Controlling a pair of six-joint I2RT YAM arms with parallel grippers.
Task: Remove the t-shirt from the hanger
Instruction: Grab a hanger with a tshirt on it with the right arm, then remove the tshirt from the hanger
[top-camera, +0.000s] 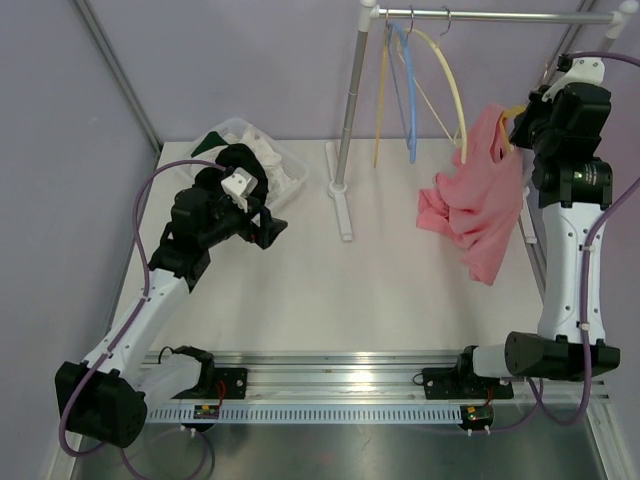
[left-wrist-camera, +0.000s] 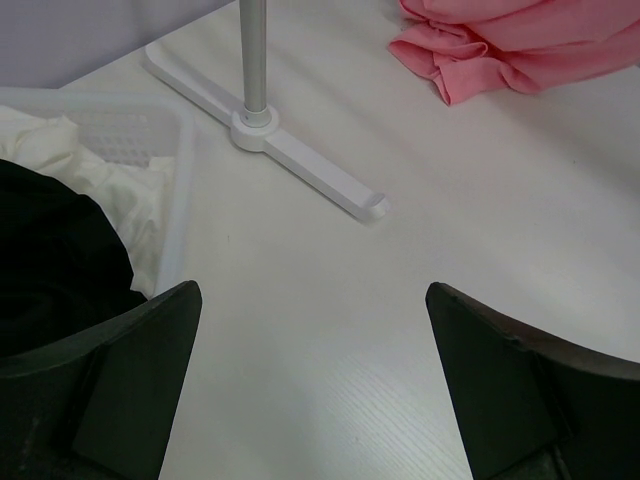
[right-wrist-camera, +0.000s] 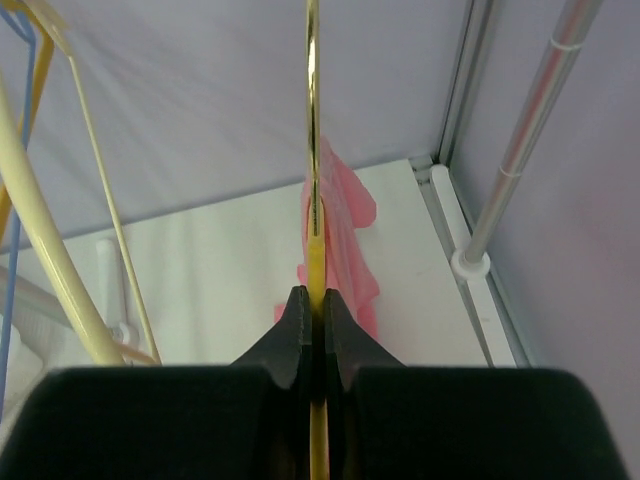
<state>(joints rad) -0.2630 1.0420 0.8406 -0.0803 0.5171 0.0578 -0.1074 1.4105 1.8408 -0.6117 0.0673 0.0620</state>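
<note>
The pink t-shirt (top-camera: 478, 205) is draped on a thin yellow hanger (right-wrist-camera: 313, 150) and hangs below and beyond the right jaws, its long axis running downward from the hanger, with the lower folds apparently bunched on the bench (top-camera: 350, 290). The right gripper (right-wrist-camera: 311, 318) is closed tight on the hanger's wire, which runs straight up between the jaws. The left gripper (left-wrist-camera: 312, 300) is spread wide and holds nothing; from its jaws the t-shirt lies well ahead and off to the right. The right arm is the nearer, but its jaws are taken up, so the pull on the cloth is judged to fall to the left arm. One t-shirt and one held hanger are counted; three more hangers (top-camera: 459, 110) are seen on the rail (top-camera: 520, 15) to the left of the right jaws, and one basket (top-camera: 283, 157) of clothes sits just beside the left jaws
</note>
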